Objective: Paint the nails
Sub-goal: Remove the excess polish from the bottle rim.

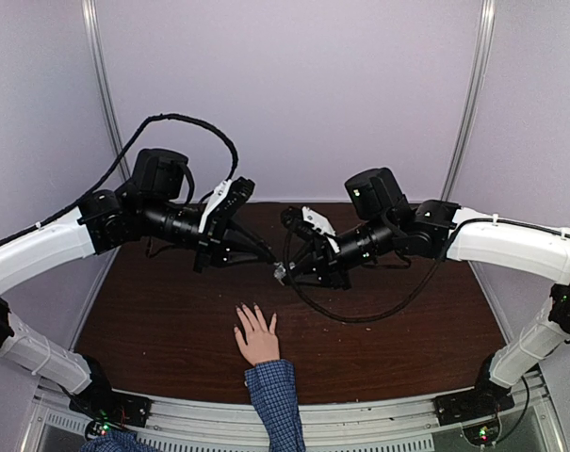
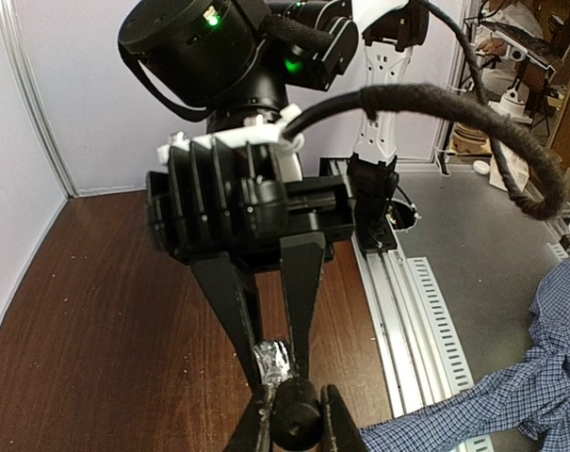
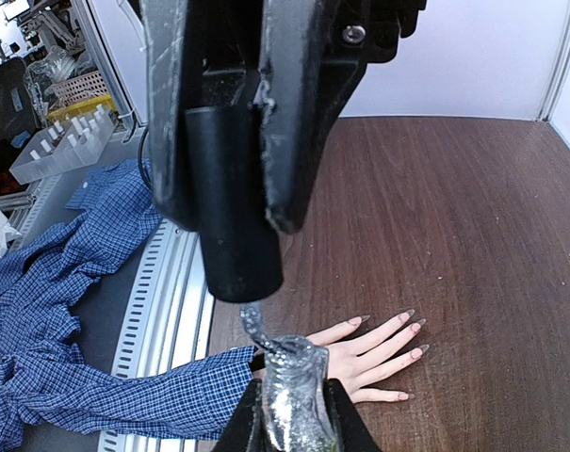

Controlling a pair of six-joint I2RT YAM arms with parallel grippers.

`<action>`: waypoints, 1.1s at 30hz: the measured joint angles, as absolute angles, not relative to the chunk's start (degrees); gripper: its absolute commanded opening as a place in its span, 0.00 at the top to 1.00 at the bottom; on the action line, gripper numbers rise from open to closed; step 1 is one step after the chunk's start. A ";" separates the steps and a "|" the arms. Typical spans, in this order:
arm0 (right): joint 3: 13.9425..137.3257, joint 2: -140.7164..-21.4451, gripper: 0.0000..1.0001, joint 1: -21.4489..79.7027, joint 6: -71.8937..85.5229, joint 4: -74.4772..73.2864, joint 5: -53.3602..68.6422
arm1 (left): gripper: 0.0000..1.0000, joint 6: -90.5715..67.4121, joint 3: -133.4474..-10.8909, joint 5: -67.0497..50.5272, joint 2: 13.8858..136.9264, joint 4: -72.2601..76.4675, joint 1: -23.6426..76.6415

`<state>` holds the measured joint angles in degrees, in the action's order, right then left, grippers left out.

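On the table [image 1: 153, 320], the nails [image 1: 257, 308] are barely discernible overhead.

Blocked over mid-table by the left gripper [image 1: 267, 258] clamped on the black cap [image 3: 233, 226] and the right gripper [image 1: 283, 274] clamped on the foil-wrapped bottle [image 3: 292, 395]. Open air beneath, down to the hand [image 1: 257, 341] flat on the table [image 1: 143, 320] — only slim gaps between its spread fingers [image 1: 250, 318]. Barred at the near edge by the checked sleeve [image 1: 275, 395]. Free over bare wood left of the hand; rightward, crossed by a cable [image 1: 360, 317] drooping low.
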<state>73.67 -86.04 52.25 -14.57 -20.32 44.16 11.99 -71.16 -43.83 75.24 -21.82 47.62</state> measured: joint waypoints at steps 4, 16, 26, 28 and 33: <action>73.67 -86.04 1.00 52.16 -14.55 -20.14 44.16 | 1.00 12.60 -71.79 -43.88 75.22 -23.29 47.62; 73.67 -86.04 1.00 51.99 -13.78 -19.51 44.77 | 1.00 13.41 -71.90 -43.72 75.22 -24.69 47.62; 73.67 -86.04 1.00 52.01 -14.83 -20.10 44.80 | 1.00 13.41 -71.90 -43.18 74.50 -24.51 47.59; 73.67 -86.04 1.00 52.25 -15.33 -20.43 44.56 | 1.00 13.41 -71.90 -42.94 74.08 -24.47 47.59; 73.67 -86.06 1.00 52.93 -16.75 -21.89 43.55 | 1.00 13.39 -71.90 -42.61 73.60 -24.16 47.59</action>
